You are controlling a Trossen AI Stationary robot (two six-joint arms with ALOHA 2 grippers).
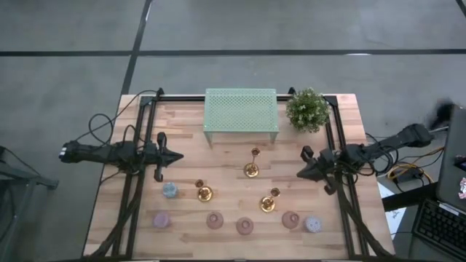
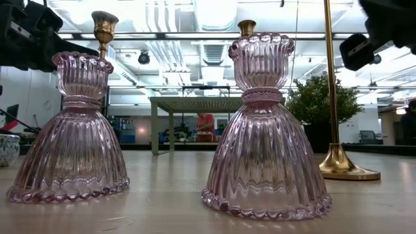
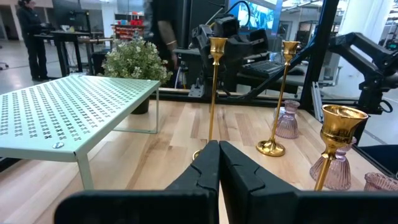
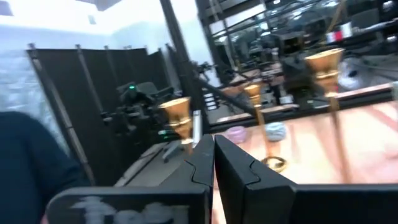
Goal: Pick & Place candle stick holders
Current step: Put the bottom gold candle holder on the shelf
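Observation:
Three gold candle stick holders stand upright on their round bases on the wooden table: one mid-table (image 1: 251, 169), one nearer and to the left (image 1: 204, 193), one nearer and to the right (image 1: 268, 204). They also show in the left wrist view (image 3: 214, 93), (image 3: 336, 143), (image 3: 283, 93). My left gripper (image 1: 178, 155) hovers shut and empty left of them, pointing toward the table's right; its shut fingers show in its wrist view (image 3: 219, 158). My right gripper (image 1: 298, 173) hovers shut and empty right of them, pointing toward the table's left (image 4: 213, 149).
A green mesh shelf (image 1: 241, 109) and a potted plant (image 1: 307, 109) stand at the far edge. Several pink glass holders (image 1: 215, 220) and two pale blue ones (image 1: 170, 190) stand along the near side; two pink ones fill the low view (image 2: 265, 130).

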